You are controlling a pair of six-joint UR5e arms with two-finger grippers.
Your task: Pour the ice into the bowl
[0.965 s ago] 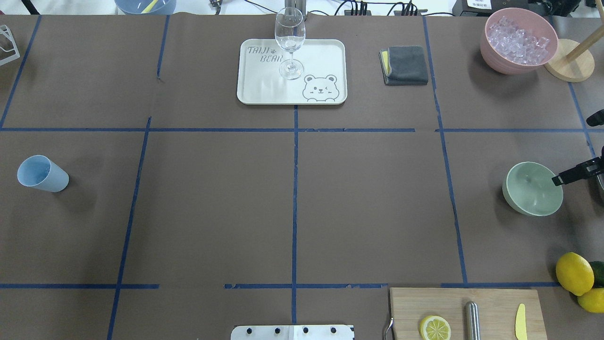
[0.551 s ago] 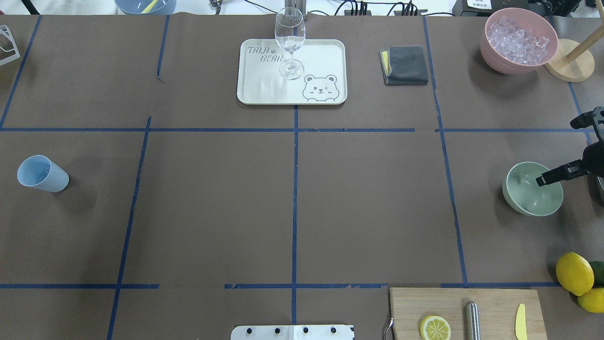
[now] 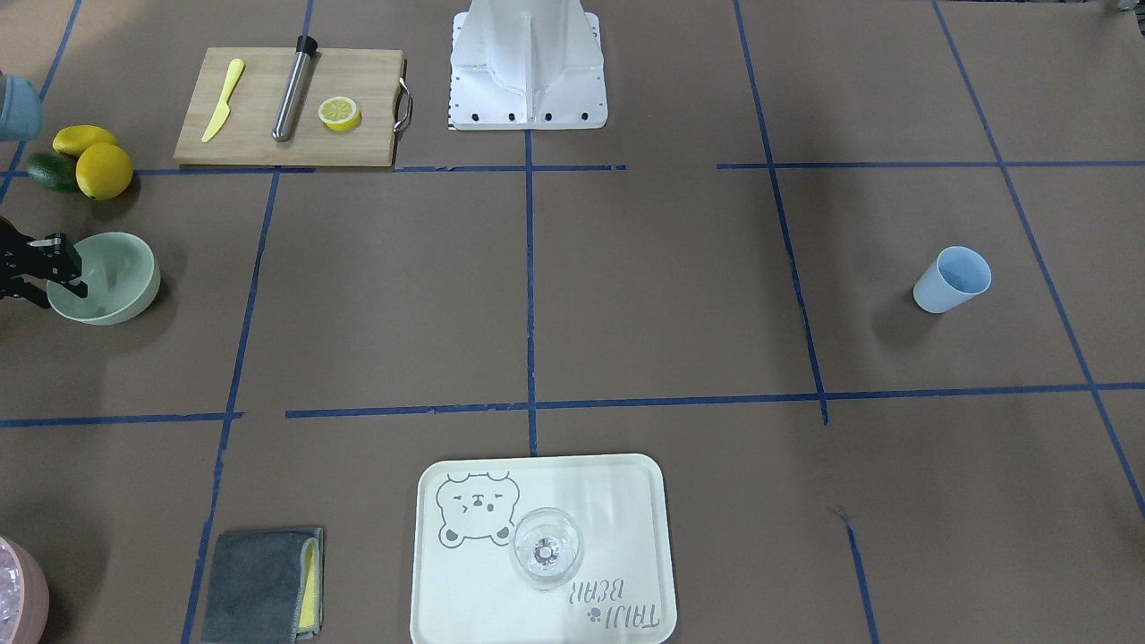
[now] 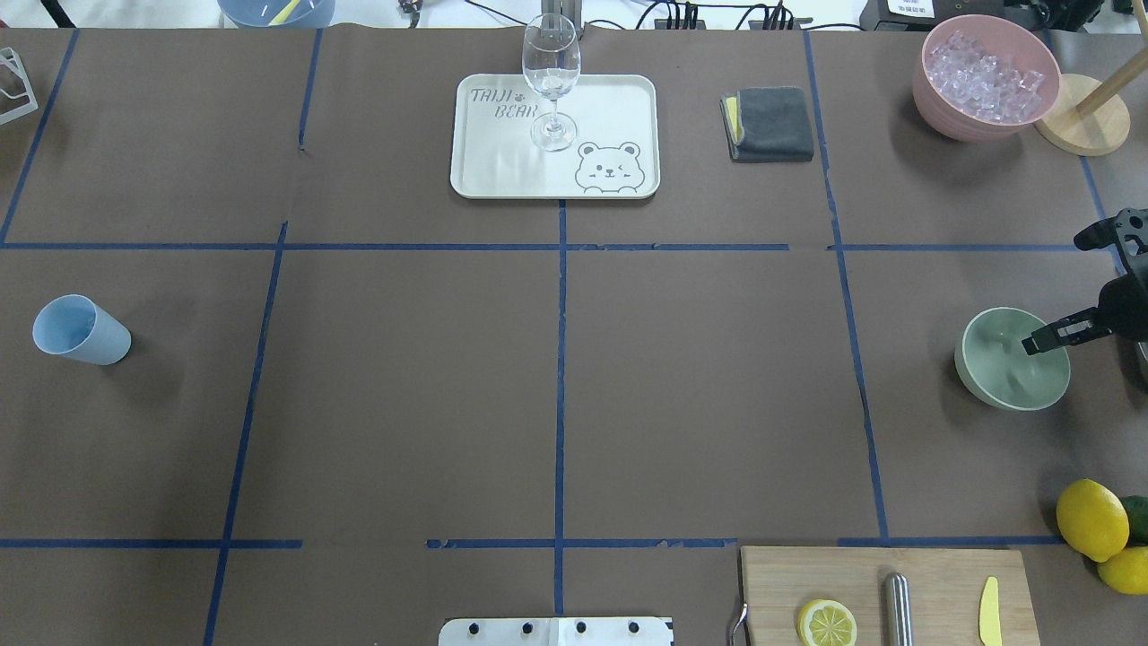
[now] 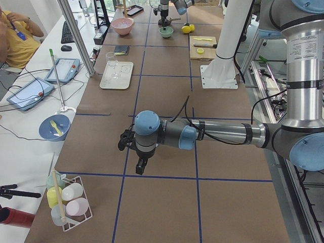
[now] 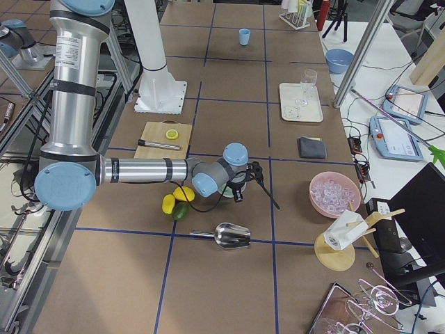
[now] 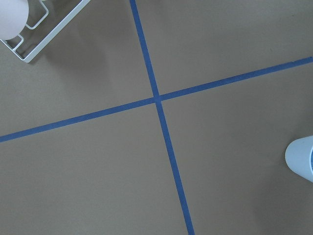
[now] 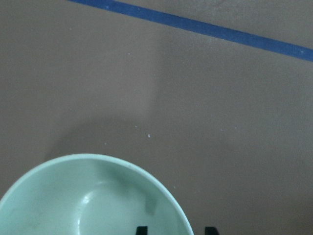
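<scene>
Front-facing view: the bowl (image 3: 112, 282) sits on the table at the left edge, halfway down, and the right gripper (image 3: 67, 268) comes in from that edge onto its near side.

Overhead view: the same bowl is at the right edge, mid-height. The right gripper's jaws are partly open and closing with nothing between them but the rim: one finger (image 4: 1051, 337) reaches over the bowl's hollow, the other lies outside it, farther right in the frame. The ice (image 4: 982, 72) is heaped in the pink container (image 4: 933, 99) in the upper right corner, well apart from the bowl.

Left side view: the left gripper (image 5: 132, 154) hangs over the table mid-frame (I cannot tell how its jaws stand).

Right side view: a metal scoop (image 6: 233, 236) lies just below the right gripper.

Left wrist view: a blue cup (image 7: 301, 159) shows at the right edge.

Right wrist view: the bowl fills the lower left, and two fingertips (image 8: 142, 230) show at the bottom edge, one inside the rim and one outside
</scene>
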